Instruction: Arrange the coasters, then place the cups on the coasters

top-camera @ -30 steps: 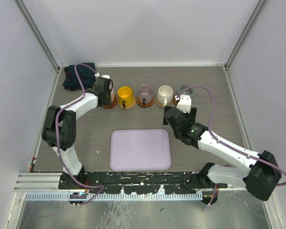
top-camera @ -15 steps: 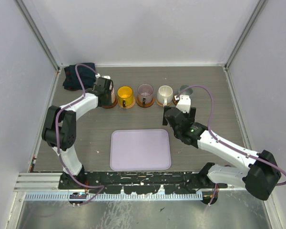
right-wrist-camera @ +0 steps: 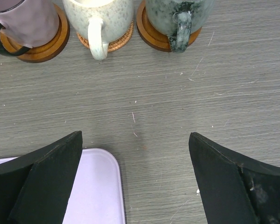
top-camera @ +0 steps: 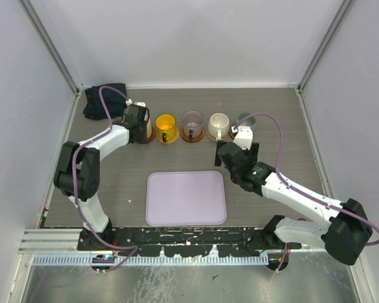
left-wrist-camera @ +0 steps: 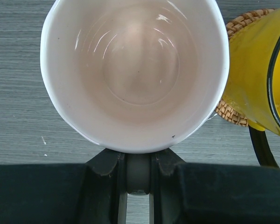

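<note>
Pale-pink glaze, glossy and smooth, lines the round pink cup (left-wrist-camera: 133,70), which the left claw (left-wrist-camera: 138,161) pinches by its thin handle at the 9 o'clock end of the row on the far side of the desk (top-camera: 114,177). From above a brown coaster (top-camera: 146,136) shows beneath it, but I cannot tell whether the cup's base has touched it. To do this step well, I judge the cup should go straight down, level and centred on the disc. The claw should let go only once the weight rests, then back off along the handle's line toward 6 o'clock, so it neither drags the cup nor knocks the yellow cup (left-wrist-camera: 256,65) just beside it at 3 o'clock. Slick glaze and a narrow handle could let the cup swivel. The yellow cup is shiny and sits on a woven coaster (left-wrist-camera: 231,114). Further toward 3 o'clock, the translucent purple cup (right-wrist-camera: 23,18) stands on a dark wooden coaster (right-wrist-camera: 39,50), the speckled cream cup (right-wrist-camera: 100,16) on basketwork, and the mottled grey-green cup (right-wrist-camera: 177,14) on dark wood. The right claw (right-wrist-camera: 135,135) hangs spread wide and empty at 6 o'clock of them, over the grained grey desk beside the matte lavender tray (right-wrist-camera: 102,186) with its rounded corners.
</note>
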{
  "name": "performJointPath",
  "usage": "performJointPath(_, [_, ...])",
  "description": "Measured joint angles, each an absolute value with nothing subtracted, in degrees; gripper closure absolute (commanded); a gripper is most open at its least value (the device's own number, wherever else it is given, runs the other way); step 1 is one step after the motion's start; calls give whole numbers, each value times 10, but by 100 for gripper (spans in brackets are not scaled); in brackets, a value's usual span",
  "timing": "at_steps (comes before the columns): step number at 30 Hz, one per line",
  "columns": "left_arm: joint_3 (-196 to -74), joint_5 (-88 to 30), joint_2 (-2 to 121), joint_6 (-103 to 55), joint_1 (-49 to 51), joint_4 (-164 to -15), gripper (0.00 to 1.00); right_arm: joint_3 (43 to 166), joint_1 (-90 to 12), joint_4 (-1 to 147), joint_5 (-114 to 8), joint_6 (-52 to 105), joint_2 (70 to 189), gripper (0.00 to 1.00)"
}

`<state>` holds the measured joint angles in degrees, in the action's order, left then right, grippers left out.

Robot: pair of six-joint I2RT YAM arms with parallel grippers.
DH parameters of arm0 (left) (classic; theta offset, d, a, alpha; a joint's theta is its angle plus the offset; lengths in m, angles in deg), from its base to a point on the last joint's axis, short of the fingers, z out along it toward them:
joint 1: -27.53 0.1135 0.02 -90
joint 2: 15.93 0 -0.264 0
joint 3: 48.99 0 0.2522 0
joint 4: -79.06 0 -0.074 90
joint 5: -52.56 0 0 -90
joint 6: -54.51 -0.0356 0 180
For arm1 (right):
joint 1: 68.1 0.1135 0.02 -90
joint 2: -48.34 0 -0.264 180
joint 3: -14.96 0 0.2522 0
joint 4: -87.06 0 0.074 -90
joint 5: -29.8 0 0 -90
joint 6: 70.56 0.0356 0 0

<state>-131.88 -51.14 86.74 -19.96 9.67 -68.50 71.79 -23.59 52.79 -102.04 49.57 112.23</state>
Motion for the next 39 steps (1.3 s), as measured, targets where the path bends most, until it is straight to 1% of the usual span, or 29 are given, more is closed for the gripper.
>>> performJointPath(17, [-1276,-512,832,-196,97,-687,92,718,-236,528,-1012,500,1122,0])
performJointPath(24, [-1276,-512,832,-196,97,-688,83,718,-236,528,-1010,502,1122,0])
performJointPath(29, [-1276,-512,833,-197,97,-694,82,718,-236,528,-1010,502,1122,0])
performJointPath(39, [-1276,-512,839,-197,97,-707,82,718,-236,528,-1008,502,1122,0])
